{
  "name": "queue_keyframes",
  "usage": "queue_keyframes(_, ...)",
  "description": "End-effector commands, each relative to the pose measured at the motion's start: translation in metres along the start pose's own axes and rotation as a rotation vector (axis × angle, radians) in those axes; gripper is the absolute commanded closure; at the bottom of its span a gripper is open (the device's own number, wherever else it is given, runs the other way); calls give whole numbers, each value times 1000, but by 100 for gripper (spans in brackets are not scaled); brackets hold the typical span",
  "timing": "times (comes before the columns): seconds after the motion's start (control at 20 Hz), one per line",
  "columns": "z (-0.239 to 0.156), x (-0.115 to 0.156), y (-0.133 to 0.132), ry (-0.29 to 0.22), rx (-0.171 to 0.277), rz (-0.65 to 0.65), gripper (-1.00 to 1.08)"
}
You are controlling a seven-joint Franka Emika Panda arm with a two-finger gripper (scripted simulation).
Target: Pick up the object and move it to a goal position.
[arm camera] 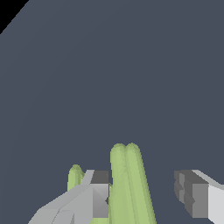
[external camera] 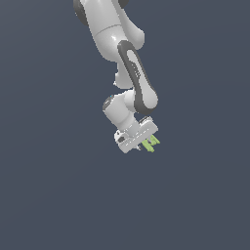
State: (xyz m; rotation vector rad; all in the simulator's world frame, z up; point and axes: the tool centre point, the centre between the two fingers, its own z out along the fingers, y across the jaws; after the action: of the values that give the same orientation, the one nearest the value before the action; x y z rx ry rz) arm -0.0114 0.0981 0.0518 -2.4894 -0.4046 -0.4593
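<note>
The object (external camera: 153, 143) is a small light-green piece with parallel bars, showing at the tips of the white gripper (external camera: 145, 146) in the exterior view. In the wrist view one thick green bar of the object (arm camera: 129, 183) lies between the two fingers, and a shorter bar pokes out beyond the outer side of one finger (arm camera: 98, 197). That finger is against the piece; the other finger (arm camera: 194, 197) stands apart from it with a clear gap. The gripper (arm camera: 142, 199) is open around the bar. I cannot tell whether the piece rests on the floor.
A plain dark grey-blue ground (external camera: 58, 195) fills both views. The white arm (external camera: 122, 39) reaches down from the top of the exterior view. No goal marker shows.
</note>
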Motion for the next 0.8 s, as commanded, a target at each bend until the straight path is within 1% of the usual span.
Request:
queue_keyframes(0.0, 1, 0, 0, 0, 0, 0, -20)
queue_keyframes(0.35, 22, -1, 0, 0, 0, -1, -20)
queue_keyframes(0.55, 26, -1, 0, 1, 0, -1, -20)
queue_keyframes(0.6, 26, -1, 0, 1, 0, -1, 108)
queue_keyframes(0.75, 26, -1, 0, 1, 0, -1, 108)
